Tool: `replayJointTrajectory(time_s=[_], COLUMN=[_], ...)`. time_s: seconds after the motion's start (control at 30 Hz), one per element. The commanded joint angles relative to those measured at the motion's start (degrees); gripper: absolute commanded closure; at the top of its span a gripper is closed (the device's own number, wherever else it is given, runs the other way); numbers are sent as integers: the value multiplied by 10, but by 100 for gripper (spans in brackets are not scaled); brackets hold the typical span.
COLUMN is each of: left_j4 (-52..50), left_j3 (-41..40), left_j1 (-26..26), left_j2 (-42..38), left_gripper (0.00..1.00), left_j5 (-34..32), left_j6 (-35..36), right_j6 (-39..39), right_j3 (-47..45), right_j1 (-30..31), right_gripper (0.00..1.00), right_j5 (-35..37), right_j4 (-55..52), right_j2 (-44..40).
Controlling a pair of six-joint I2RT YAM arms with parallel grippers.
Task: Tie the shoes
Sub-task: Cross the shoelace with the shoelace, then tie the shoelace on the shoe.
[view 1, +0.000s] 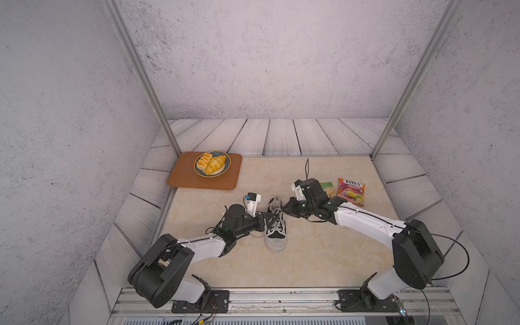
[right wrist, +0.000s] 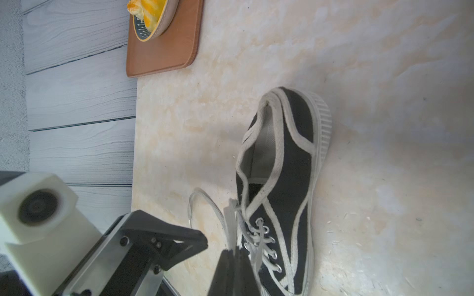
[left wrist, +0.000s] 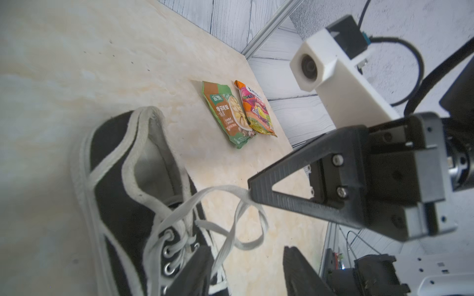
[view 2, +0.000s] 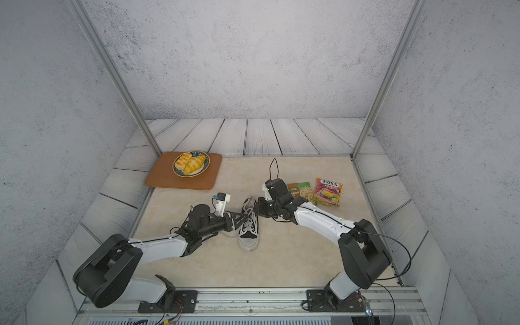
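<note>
Lace [left wrist: 223, 188] held up above the shoe [view 1: 275, 225].
The shoe lies mid-table, toe toward the arms. The right gripper [left wrist: 251, 192] is closed on the lace, seemingly keeping its loop raised, while the left gripper [view 1: 271, 218] waits with jaws apart.

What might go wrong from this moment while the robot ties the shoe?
1. The right gripper pinches the lace only at its very tips; a firm pull may let it slip out.
2. The left gripper stands open by a loose loop; closing may catch the wrong strand or drag the shoe.
</note>
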Motion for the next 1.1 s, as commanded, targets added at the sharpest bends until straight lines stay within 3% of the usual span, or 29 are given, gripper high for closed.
replayJointTrajectory(time_s=[0.0, 0.23, 0.37, 0.8, 1.07], left_j4=[-117, -321, -373, -448, -528], left_j3=[-13, -9, -9, 66, 123], left_j1=[-2, 9, 15, 24, 24], left_j2=[-56, -144, -148, 13, 49], left_gripper=[43, 34, 32, 23, 12], left_j5=[-54, -138, -164, -158, -200], left_j6=[23, -5, -33, -98, -71], right_j6=[-24, -35, -35, -32, -32], right_j3=[-8, -13, -20, -31, -35], right_j1=[-4, -6, -5, -6, -6], right_gripper=[100, 100, 100, 100, 100], right_j5=[15, 19, 13, 7, 3], right_j4=[-17, -23, -17, -5, 1], right_j2=[-37, -49, -49, -46, -46])
